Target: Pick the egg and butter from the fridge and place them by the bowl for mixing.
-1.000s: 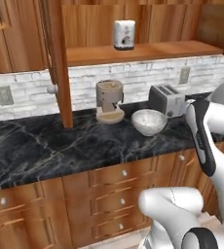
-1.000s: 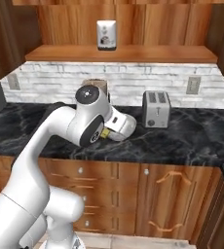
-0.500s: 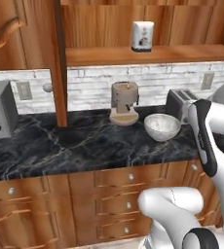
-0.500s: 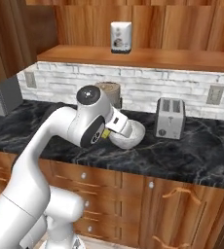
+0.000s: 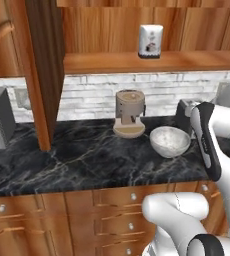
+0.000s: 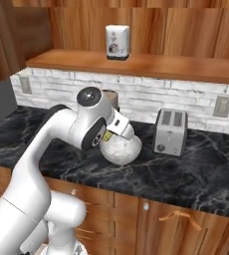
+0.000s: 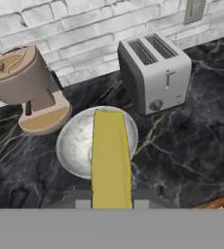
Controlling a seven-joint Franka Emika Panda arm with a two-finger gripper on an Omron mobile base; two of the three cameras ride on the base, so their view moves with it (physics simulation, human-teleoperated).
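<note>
- Butter: a thin yellow bar clamped between the two fingertips of the gripper, reaching forward from the hand, above the counter and lined up over the bowl in the hand view.
- Coffee machine: stands on the counter at the far wall, just left of the bowl.
- Bowl: white, on the counter between the coffee machine and the toaster; its inside looks bare.
- Toaster: stands just right of the bowl, near the wall.
- Progress, as judged: the butter is out of the fridge and carried to the bowl, but not yet set down.
- Remaining: place the butter in the bowl. No egg can be seen on the counter, so the egg appears still to be fetched.
</note>
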